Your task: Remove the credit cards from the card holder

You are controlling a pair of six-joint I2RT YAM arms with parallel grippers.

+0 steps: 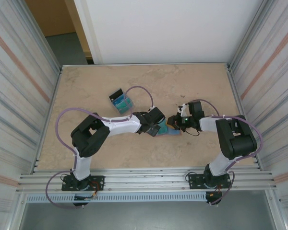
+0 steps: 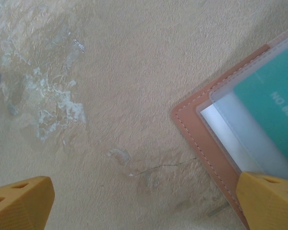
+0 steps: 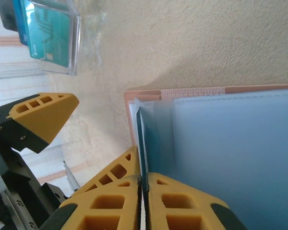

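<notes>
Card holder [image 1: 173, 132] lies open mid-table. Right gripper [image 3: 142, 189] is pinched on its pocket leaf, likely anchoring it. Left gripper [image 2: 144, 203] gapes empty at its 9 o'clock, facing a sleeved teal credit card [image 2: 271, 96], not yet pulled.

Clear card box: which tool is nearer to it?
Left. The left tool is right of the clear card box; the right tool is farther right, pinching the card holder.

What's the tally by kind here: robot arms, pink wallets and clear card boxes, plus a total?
Black-and-white jointed robot arms: 2
Salmon-pink leather-like bifold card holder: 1
Clear plastic box of teal cards: 1
Total: 4
</notes>
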